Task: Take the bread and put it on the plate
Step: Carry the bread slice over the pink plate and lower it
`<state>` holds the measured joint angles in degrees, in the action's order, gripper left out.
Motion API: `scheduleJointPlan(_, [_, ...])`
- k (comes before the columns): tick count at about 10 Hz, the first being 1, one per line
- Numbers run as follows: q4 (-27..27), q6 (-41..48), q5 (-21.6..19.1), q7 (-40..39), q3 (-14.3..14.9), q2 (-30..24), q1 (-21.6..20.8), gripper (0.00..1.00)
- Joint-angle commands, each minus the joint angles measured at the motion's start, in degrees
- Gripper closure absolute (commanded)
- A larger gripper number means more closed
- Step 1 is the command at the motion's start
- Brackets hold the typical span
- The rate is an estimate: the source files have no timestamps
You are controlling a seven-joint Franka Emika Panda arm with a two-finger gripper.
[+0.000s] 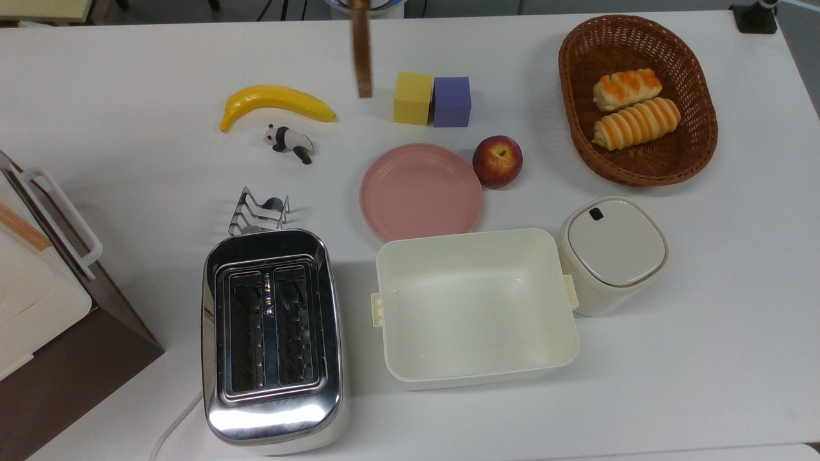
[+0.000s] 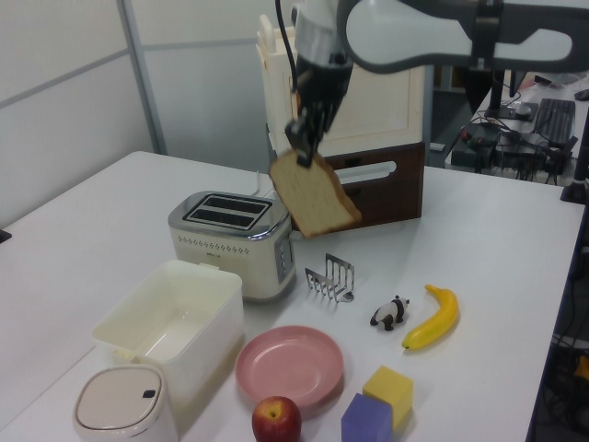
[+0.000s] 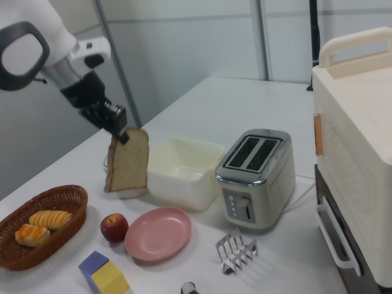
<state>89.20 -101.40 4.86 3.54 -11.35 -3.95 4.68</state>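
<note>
Bread (image 2: 316,195) hangs in the air, its top corner pinched by the tool (image 2: 300,150), above the table (image 2: 497,276).

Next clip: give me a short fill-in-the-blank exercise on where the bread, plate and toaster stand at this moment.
1. The gripper holds the bread by its ____ edge, in the air.
2. The pink plate has ____ on it.
3. Both slots of the toaster are ____.
4. The apple lies just beside the ____.

Missing words: top; nothing; empty; plate
</note>
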Motion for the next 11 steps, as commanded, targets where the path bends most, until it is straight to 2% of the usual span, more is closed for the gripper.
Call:
scheduleJointPlan(1, [6.33, -0.2, 0.58, -1.43, 0.63, 2.35, -3.97, 1.0])
scheduleJointPlan(7, [6.95, -7.66, 5.24, -1.43, 0.63, 10.53, -3.8, 1.0])
scheduleJointPlan(9, [7.12, -9.41, 5.77, -1.43, -0.16, 11.07, -4.06, 1.0])
scheduleJointPlan(11, [9.84, -11.35, 6.65, -1.17, -1.39, 11.24, -4.06, 1.0])
